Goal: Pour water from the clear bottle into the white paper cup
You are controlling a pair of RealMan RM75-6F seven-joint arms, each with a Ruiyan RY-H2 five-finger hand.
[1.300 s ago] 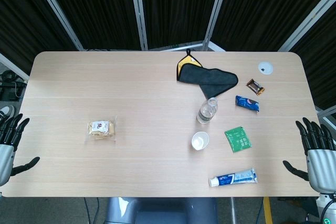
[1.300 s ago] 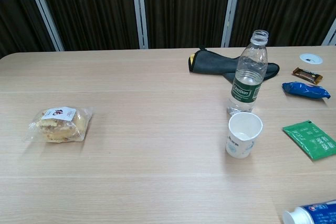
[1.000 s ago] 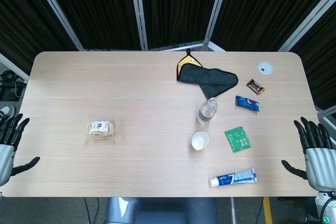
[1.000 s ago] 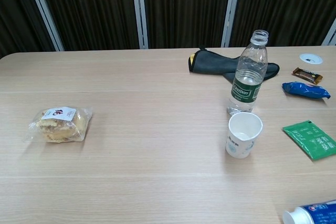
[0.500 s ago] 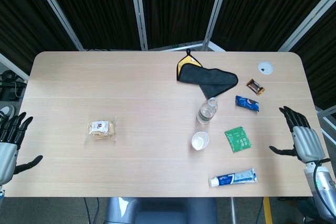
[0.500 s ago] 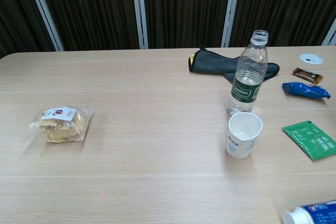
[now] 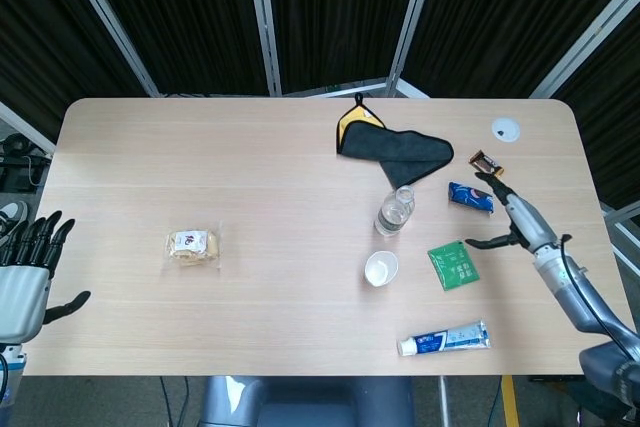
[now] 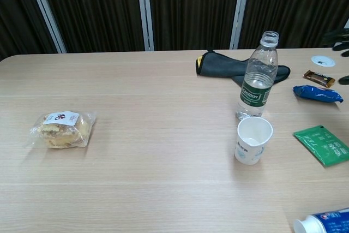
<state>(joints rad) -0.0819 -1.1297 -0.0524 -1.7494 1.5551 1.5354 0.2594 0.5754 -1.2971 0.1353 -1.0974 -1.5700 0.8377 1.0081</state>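
Note:
The clear bottle (image 7: 394, 212) (image 8: 257, 78), uncapped and with a green label, stands upright right of the table's middle. The white paper cup (image 7: 381, 269) (image 8: 252, 141) stands upright and empty just in front of it. My right hand (image 7: 508, 216) (image 8: 341, 42) hovers over the table's right side, fingers spread and empty, to the right of the bottle and apart from it. In the chest view only its fingertips show at the right edge. My left hand (image 7: 27, 275) hangs open off the table's front left corner, holding nothing.
A dark cloth (image 7: 392, 148) lies behind the bottle. Near my right hand lie a blue packet (image 7: 470, 197), a brown snack bar (image 7: 487, 162) and a green sachet (image 7: 453, 265). A toothpaste tube (image 7: 444, 338) lies at the front right, and a bagged bun (image 7: 193, 246) lies at the left.
My right hand has come in from beyond the table's right edge, leftward and farther over the table, toward the bottle. My left hand has shifted slightly. Bottle and cup are unmoved.

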